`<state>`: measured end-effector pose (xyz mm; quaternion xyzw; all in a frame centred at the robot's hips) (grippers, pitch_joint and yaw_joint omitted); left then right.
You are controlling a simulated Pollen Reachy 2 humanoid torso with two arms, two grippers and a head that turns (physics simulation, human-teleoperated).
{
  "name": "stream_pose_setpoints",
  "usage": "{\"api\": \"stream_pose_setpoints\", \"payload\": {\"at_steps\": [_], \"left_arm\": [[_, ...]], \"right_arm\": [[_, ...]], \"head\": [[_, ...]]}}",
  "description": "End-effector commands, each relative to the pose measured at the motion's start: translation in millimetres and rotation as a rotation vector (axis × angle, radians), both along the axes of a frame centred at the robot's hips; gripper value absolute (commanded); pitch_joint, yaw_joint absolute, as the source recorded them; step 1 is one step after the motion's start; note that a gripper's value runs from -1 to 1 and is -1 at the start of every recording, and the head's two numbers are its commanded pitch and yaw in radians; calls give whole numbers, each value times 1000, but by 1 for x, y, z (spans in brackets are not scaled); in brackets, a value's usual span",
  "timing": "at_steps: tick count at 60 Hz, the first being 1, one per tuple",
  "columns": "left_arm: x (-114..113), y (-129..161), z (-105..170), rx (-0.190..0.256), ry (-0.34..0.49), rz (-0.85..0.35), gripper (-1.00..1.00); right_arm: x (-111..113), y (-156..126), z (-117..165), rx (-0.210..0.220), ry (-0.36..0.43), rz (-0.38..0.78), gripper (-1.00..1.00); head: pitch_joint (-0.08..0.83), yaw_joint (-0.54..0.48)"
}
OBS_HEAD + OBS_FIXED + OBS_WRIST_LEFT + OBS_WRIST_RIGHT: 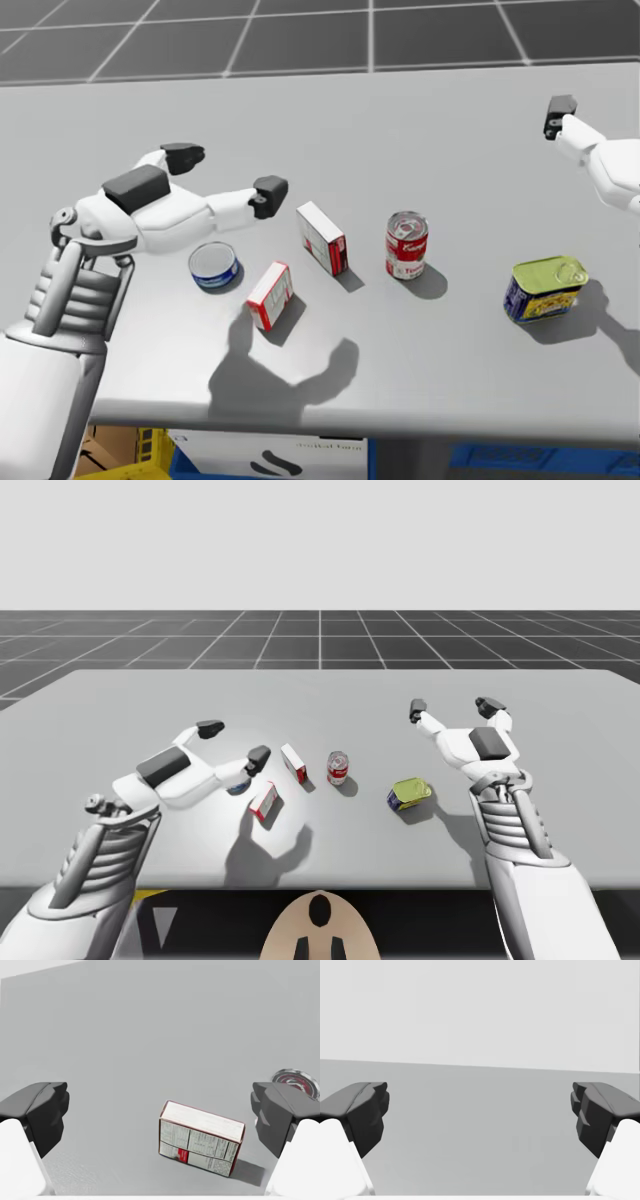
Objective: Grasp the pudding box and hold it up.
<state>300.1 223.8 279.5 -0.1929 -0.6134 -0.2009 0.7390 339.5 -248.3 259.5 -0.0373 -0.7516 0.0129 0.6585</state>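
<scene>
Pudding box (322,238), a red-and-white cardboard carton, stands on edge on the grey worktop (120,710), just left of the red-labelled cylindrical can (407,245). Nearer than the can and to its left stands a smaller red-and-white box (270,295), with a blue round tin (214,266) further left. Nearer and to the can's right is a blue oblong tin with a yellow lid (545,288). The left gripper (227,176), fingers spread wide and empty, hovers left of the can, with the pudding box ahead between its fingers, untouched. The right gripper (453,708), likewise spread and empty, hangs beyond the can and well to its right.
</scene>
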Motion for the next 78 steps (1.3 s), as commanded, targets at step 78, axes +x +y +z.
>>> {"api": "stream_pose_setpoints", "payload": {"at_steps": [78], "left_arm": [[83,-91,-109,248,222,-116,-1000]], "right_arm": [[-1,-2,2,-15,-15,-6,-1000]], "head": [[657,69]]}}
